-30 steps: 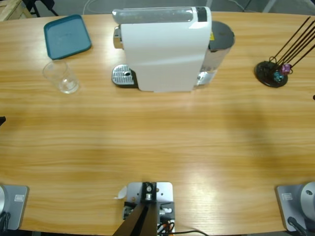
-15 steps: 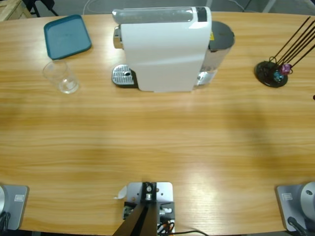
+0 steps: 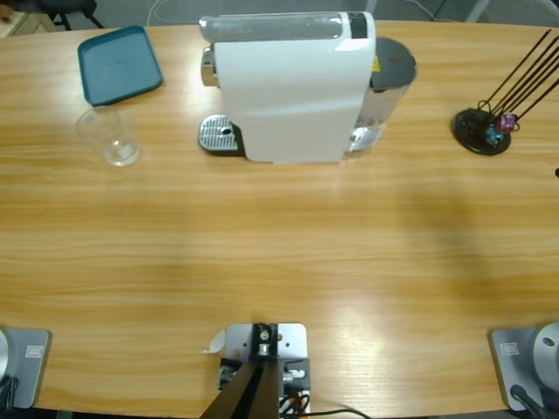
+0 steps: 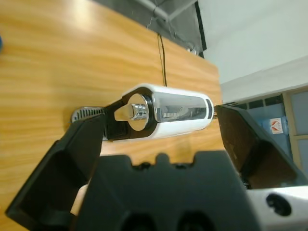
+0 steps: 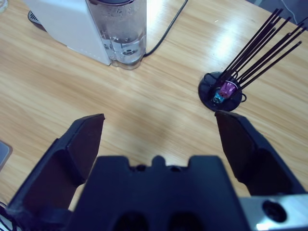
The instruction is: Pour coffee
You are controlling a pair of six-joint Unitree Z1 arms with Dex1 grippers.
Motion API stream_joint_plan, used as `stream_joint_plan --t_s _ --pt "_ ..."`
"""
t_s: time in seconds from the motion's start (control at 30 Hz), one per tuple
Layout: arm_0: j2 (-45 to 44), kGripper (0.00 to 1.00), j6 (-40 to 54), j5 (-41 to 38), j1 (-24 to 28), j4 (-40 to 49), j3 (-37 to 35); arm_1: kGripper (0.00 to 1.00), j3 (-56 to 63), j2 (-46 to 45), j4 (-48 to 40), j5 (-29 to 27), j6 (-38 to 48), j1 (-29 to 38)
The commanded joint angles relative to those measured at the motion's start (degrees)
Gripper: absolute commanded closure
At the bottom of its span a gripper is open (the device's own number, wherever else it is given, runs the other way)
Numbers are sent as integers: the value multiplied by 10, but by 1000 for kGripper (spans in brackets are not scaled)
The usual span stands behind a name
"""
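Note:
The white coffee machine (image 3: 293, 87) stands at the back middle of the table, its steel drip tray (image 3: 218, 135) toward the left. A clear glass (image 3: 109, 137) stands left of it, apart from the drip tray. No coffee shows in any view. My left gripper (image 4: 159, 120) is open with nothing in it and looks along the table at the machine's (image 4: 163, 113) spout end. My right gripper (image 5: 159, 119) is open above bare wood, between the machine's water tank (image 5: 118, 33) and a capsule stand (image 5: 221, 91). Only a tip of the right gripper shows in the high view.
A teal tray (image 3: 118, 64) lies at the back left corner. The black capsule stand (image 3: 482, 131) with long thin rods sits at the right. A black cable (image 5: 166, 29) runs from the machine's back over the table's far edge.
A dark tip at the left edge of the high view one second ago has gone out of frame. Nothing on the table has moved.

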Motion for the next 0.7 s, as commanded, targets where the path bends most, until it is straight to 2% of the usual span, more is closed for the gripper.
stream_joint_plan --t_s 0.03,0.4,0.5,0.6,0.67,0.7 --pt "117 23 -21 -50 2 -22 -13 0 18 7 -8 8 1 5" --pt "189 181 -21 -110 2 -53 -47 0 18 8 -8 8 1 5" --pt "194 365 -21 -115 2 -54 -47 0 17 11 -8 8 1 5" --pt "191 728 -20 -119 2 -54 -39 0 17 13 -8 8 1 5" --pt "184 788 -20 -118 2 -54 -38 0 16 15 -8 8 1 5" --pt "181 931 -19 -115 2 -54 -39 0 16 16 -8 8 1 5"
